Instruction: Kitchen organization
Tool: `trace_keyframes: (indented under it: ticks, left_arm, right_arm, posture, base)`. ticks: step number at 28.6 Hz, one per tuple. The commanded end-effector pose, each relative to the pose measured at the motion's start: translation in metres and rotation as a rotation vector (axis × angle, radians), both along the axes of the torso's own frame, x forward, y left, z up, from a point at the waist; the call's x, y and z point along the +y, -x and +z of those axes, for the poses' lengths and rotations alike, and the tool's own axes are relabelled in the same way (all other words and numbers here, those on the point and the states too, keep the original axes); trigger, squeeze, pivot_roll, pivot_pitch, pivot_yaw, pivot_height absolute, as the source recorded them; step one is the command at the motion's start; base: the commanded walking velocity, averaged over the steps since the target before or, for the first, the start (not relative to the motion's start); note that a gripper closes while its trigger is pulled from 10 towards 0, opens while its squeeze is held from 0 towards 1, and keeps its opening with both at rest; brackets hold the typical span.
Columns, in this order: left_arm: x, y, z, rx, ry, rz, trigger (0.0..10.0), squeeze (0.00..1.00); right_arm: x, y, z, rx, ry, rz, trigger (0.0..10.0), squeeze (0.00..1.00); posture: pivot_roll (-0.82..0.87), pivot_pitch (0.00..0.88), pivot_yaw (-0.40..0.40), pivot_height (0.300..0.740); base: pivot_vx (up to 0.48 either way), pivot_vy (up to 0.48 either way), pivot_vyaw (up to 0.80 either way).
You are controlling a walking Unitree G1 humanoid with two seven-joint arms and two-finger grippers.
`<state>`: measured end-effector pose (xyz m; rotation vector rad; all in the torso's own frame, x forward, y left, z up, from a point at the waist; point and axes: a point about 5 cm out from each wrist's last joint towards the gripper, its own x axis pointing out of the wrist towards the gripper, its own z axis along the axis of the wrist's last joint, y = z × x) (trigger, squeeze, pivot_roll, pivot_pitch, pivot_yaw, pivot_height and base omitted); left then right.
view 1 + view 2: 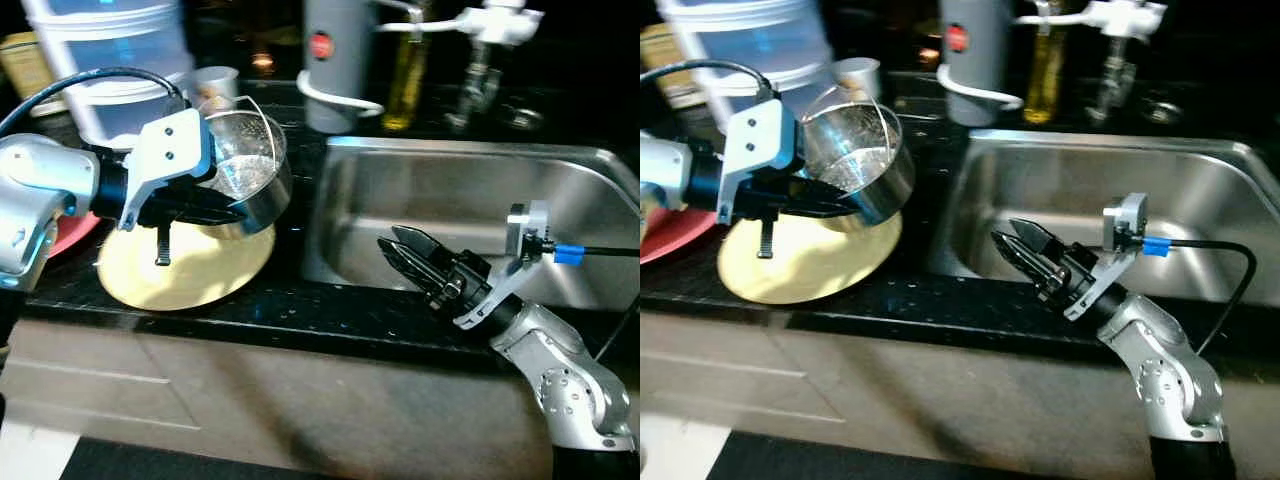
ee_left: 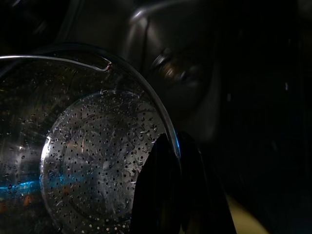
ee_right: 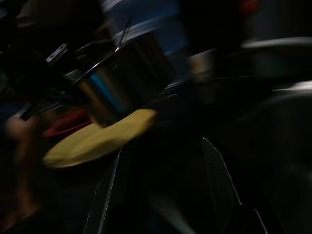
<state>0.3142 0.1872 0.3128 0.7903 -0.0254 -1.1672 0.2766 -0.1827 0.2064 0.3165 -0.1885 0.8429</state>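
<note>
**Clearance check: sink side open, left side crowded**

I see the sink basin [image 1: 470,215] bare, room to pass there. The right tool [image 1: 412,258] hangs over its front edge, fingers slightly parted. On the left surface [image 1: 290,300], the left tool [image 1: 215,210] clamps a steel colander [image 1: 250,165] above a yellow plate [image 1: 185,265]. Behind: stacked tubs [image 1: 110,60], grey canister [image 1: 335,60], oil bottle [image 1: 405,70], tap [image 1: 490,40] block the back edge.

No writing, brand, number or sign can be read anywhere in these views. The grey cylindrical appliance [image 1: 338,60] behind the sink carries a small red round mark, but it is too blurred to make out. The tall bottle of yellow oil [image 1: 405,72] shows no legible label.
</note>
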Motion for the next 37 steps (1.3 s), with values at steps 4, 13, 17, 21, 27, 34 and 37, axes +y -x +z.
trace_keyframes:
  ticks: [4, 13, 17, 21, 27, 34, 37]
  left_arm:
    - [-0.011, -0.002, 0.008, -0.04, 0.01, -0.039, 0.0, 0.0]
    - [-0.025, -0.019, 0.0, -0.032, 0.014, -0.046, 10.0, 0.0]
    - [-0.024, -0.035, -0.008, -0.037, -0.009, 0.023, 10.0, 0.0]
    - [-0.02, -0.055, -0.02, -0.039, -0.012, 0.124, 10.0, 0.0]
    - [-0.024, -0.071, -0.045, -0.015, -0.031, 0.197, 10.0, 0.0]
    - [-0.05, -0.073, -0.073, 0.063, -0.002, 0.109, 10.0, 0.0]
    - [-0.072, -0.071, -0.09, 0.113, -0.001, 0.013, 10.0, 0.0]
  right_arm:
    - [-0.005, -0.002, 0.001, 0.003, -0.005, -0.042, 10.0, 0.0]
    - [-0.009, -0.005, -0.001, 0.011, 0.006, -0.095, 10.0, 0.0]
    - [-0.009, -0.004, -0.002, 0.007, 0.007, -0.098, 10.0, 0.0]
    - [-0.009, -0.002, -0.002, 0.007, 0.009, -0.1, 10.0, 0.0]
    - [-0.01, 0.003, -0.002, 0.011, 0.021, -0.105, 10.0, 0.0]
    - [-0.014, 0.014, -0.002, 0.018, 0.035, -0.124, 10.0, 0.0]
    - [-0.016, 0.019, -0.003, 0.026, 0.04, -0.136, 10.0, 0.0]
  posture:
    - [-0.01, 0.052, 0.028, 0.74]
    - [-0.01, 0.053, 0.031, 0.74]
    - [-0.02, 0.053, 0.036, 0.74]
    - [-0.02, 0.055, 0.04, 0.74]
    - [-0.05, 0.069, 0.057, 0.74]
    - [-0.08, 0.089, 0.076, 0.74]
    - [-0.09, 0.102, 0.085, 0.74]
  base:
    - [0.0, 0.0, -0.8]
    - [0.0, 0.0, -0.71]
    - [0.0, 0.0, 0.0]
    - [0.0, 0.0, 0.0]
    - [0.0, 0.0, 0.0]
    - [0.0, 0.0, 0.0]
    - [0.0, 0.0, 0.0]
